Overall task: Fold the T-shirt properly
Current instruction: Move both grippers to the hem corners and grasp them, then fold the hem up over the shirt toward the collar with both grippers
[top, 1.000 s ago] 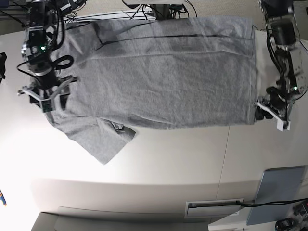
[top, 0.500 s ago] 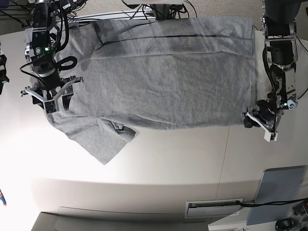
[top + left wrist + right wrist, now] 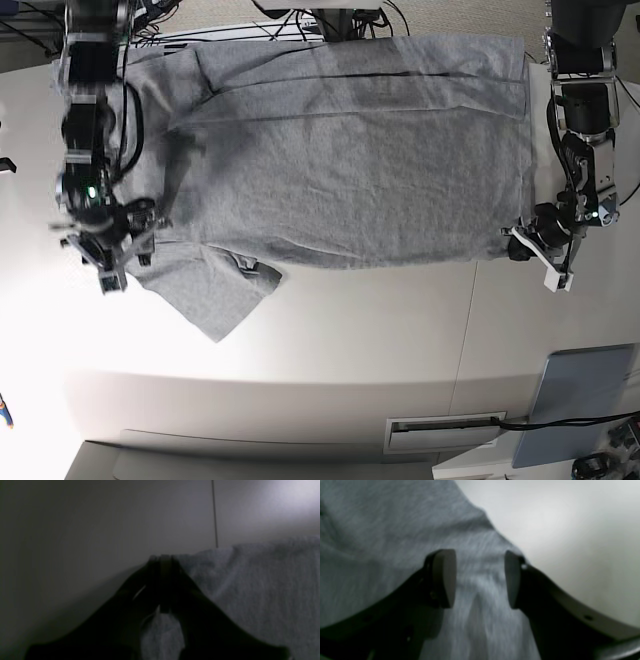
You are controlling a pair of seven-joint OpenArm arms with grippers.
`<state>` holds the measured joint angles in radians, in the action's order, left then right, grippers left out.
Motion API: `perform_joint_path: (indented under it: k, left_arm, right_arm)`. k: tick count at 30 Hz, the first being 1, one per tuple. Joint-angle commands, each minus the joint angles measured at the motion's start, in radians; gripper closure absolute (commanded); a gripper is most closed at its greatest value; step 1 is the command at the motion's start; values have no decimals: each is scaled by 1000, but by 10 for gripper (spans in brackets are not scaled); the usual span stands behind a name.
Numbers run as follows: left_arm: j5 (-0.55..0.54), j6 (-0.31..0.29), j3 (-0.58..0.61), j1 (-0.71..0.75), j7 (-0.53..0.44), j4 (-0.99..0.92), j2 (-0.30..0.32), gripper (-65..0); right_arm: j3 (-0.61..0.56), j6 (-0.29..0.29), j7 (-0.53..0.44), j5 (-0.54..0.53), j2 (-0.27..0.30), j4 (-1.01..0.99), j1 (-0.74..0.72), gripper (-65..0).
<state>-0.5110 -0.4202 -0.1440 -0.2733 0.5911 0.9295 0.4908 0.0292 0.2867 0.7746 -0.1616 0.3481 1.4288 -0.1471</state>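
Observation:
The grey T-shirt (image 3: 340, 150) lies spread flat on the white table (image 3: 350, 330), with one sleeve (image 3: 215, 295) pointing toward the table's front. At the shirt's lower right hem corner, my left gripper (image 3: 522, 245) is shut on the cloth. In the left wrist view its dark fingers (image 3: 162, 558) meet at the T-shirt (image 3: 250, 585) edge, with fabric bunched between them. My right gripper (image 3: 105, 262) is at the shirt's left side by the sleeve. In the right wrist view it stands open (image 3: 480, 577), its pads on either side of a strip of T-shirt (image 3: 382, 530) near the edge.
A grey-blue panel (image 3: 580, 395) lies at the table's front right corner. A slot (image 3: 445, 430) sits in the front edge. Cables (image 3: 300, 15) run along the far edge behind the shirt. A table seam (image 3: 465, 330) runs front to back right of centre.
My left gripper slid in onto the hem corner and shut on it. My right gripper moved toward the table's front, from the shoulder to the sleeve, and stayed open.

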Motion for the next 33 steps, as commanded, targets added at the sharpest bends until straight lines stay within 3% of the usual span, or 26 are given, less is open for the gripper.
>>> perform_joint_path:
  k: [1,6,12,16,22,28,30,33]
  left_arm:
    - [21,-4,3,-4,43,3,11,0]
    - [42,-5,3,-4,48,3,11,0]
    - [46,-4,3,-4,60,3,11,0]
    - [46,-4,3,-4,61,3,11,0]
    - [46,-5,3,-4,67,3,10,0]
    - [46,-5,3,-4,66,3,9,0]
    - [44,-14,3,-4,66,3,7,0]
    - [30,-61,3,-4,67,3,5,0]
  right_arm:
    - [-15,-3,-4,-5,12,-31,-59,-307]
    - [-83,-3,53,-2,12,-290,-261,-307]
    - [-88,4,56,36,13,-515,-446,-307]
    - [-88,103,51,18,11,-584,-499,-307]
    - [-88,116,15,13,11,-719,-535,-307]
    - [-88,213,19,13,3,-801,-530,-306]
    - [-89,233,45,13,-3,-801,-529,-267]
    - [-88,267,72,26,-7,-801,-530,-109]
